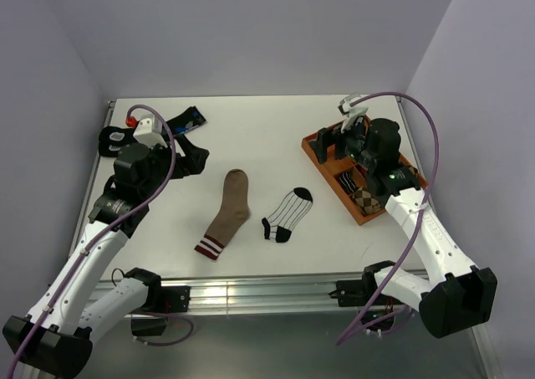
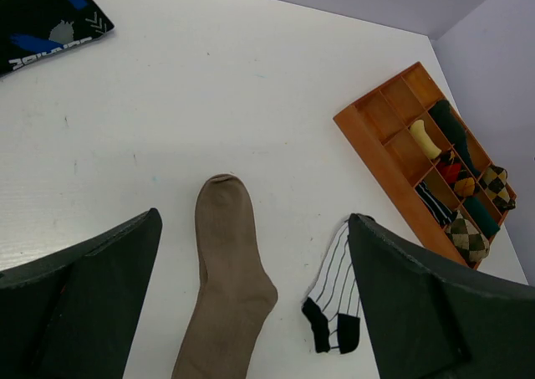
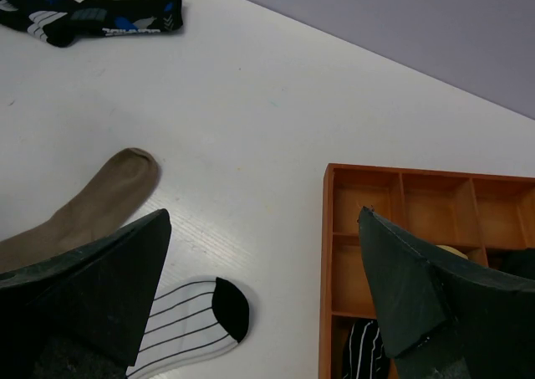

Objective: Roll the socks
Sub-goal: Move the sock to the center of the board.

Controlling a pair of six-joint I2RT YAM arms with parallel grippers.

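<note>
Left end effector [image 2: 255,218] and right end effector [image 3: 263,214] wide open, empty. Tan sock [image 1: 230,212], striped sock [image 1: 288,214]: light, limp cloth, flat on desk [image 1: 267,128]. I'd pinch the toe edge.

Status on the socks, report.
Left pincer open, empty. Right pincer open, empty. Long tan-brown cloth sock and short white black-striped cloth sock flat, apart, unrolled. Nothing on them.

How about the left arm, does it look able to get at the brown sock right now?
Probably yes. The left gripper is open and empty, and the brown sock lies flat on the table just ahead of it, nothing between them. The striped sock lies apart.
</note>
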